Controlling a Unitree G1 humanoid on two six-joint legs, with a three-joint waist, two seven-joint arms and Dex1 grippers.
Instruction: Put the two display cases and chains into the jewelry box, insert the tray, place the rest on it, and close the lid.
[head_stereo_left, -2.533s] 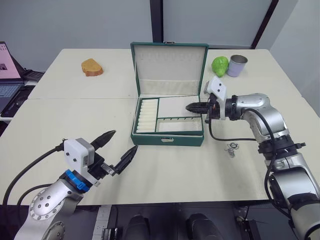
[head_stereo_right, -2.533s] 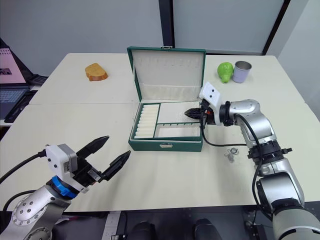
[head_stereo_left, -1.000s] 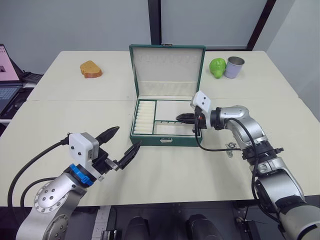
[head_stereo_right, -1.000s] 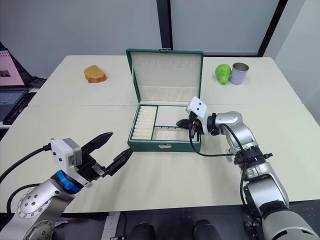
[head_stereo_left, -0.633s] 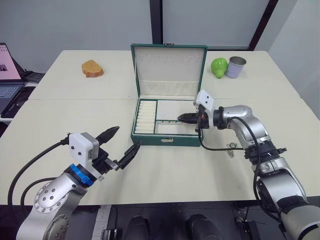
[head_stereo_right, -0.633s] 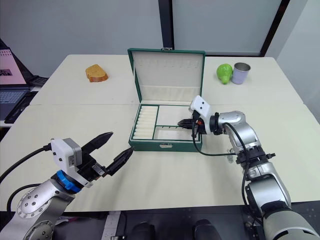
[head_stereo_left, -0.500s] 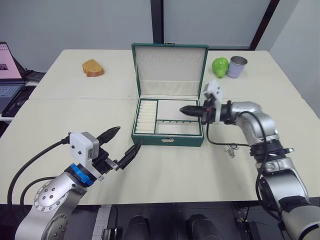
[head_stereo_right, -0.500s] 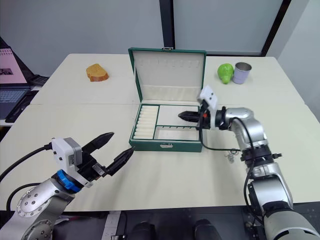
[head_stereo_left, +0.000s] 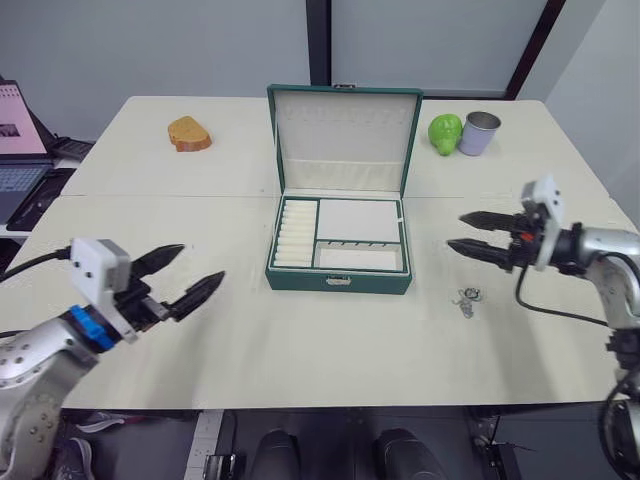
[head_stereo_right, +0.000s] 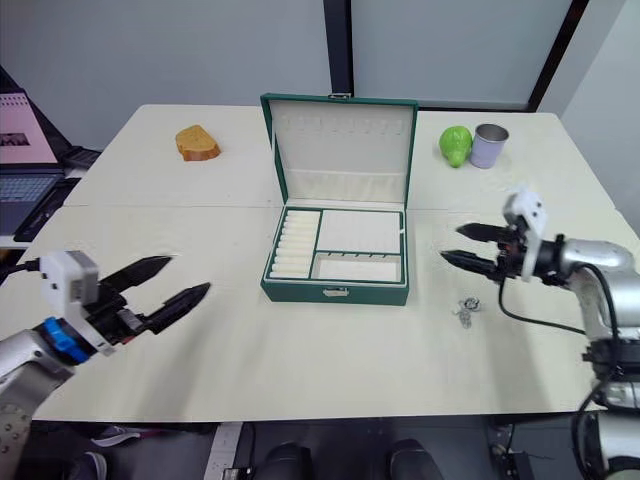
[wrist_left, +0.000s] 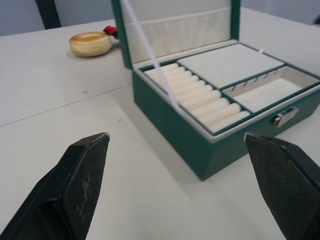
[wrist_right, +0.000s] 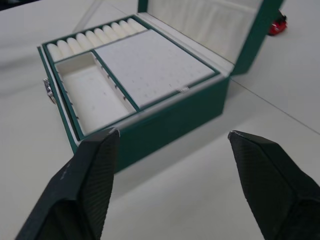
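Jewelry box (head_stereo_left: 340, 262) mid-table (head_stereo_left: 300, 340), lid (head_stereo_left: 343, 135) upright, tray (head_stereo_left: 342, 233) seated inside. Right claw (head_stereo_left: 468, 232) spread wide, empty, right of box, with jewellery heap (head_stereo_left: 466, 299) on table just beneath and nearer. Left claw (head_stereo_left: 190, 276) spread wide, empty, well left of box.

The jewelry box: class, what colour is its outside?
Dark green; the jewelry box shows this best in the left wrist view.
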